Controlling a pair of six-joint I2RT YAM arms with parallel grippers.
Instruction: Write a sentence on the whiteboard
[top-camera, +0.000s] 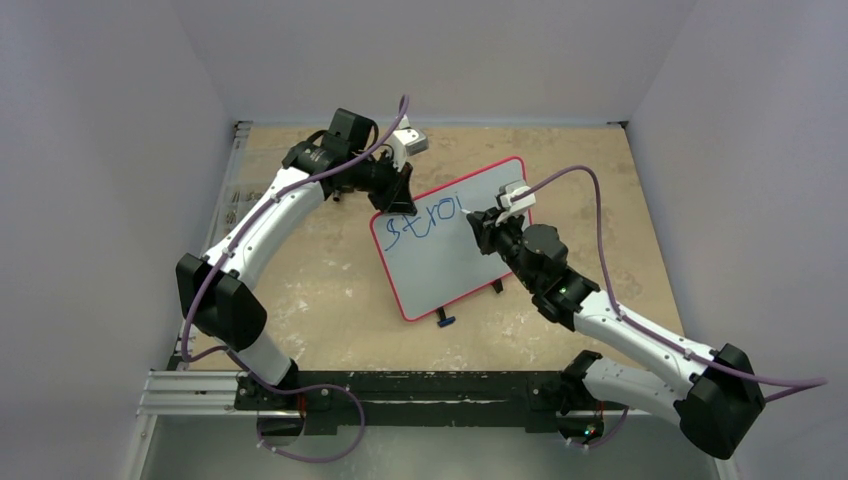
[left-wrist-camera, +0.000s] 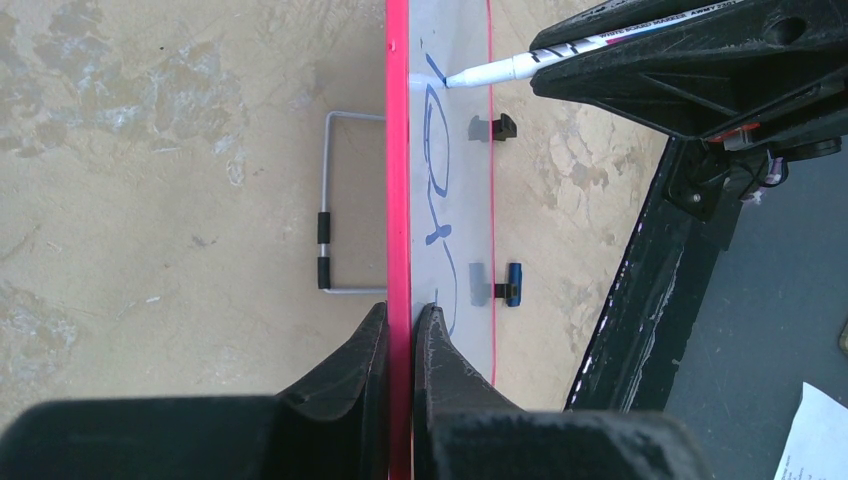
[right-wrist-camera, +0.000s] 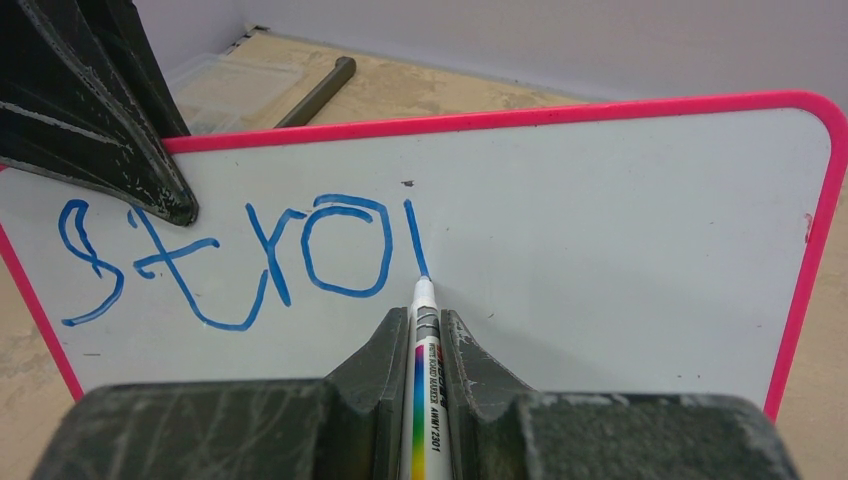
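The whiteboard (top-camera: 445, 255), white with a red-pink frame, stands tilted mid-table. My left gripper (top-camera: 397, 197) is shut on its top edge (left-wrist-camera: 398, 200), one finger on each side of the frame. Blue letters "stro" and one more stroke of the sentence (right-wrist-camera: 240, 255) run along the board's upper left. They also show in the top view (top-camera: 425, 222). My right gripper (right-wrist-camera: 427, 320) is shut on a white marker (right-wrist-camera: 425, 380) with a rainbow stripe. The marker tip touches the board at the bottom of the last stroke. The marker also shows in the left wrist view (left-wrist-camera: 520, 66).
A wire stand (left-wrist-camera: 340, 200) props the board from behind. Two small black feet (top-camera: 446, 320) sit at its lower edge. A dark bar (right-wrist-camera: 315, 92) and a clear tray (right-wrist-camera: 225, 85) lie at the table's far left. Walls close the table on three sides.
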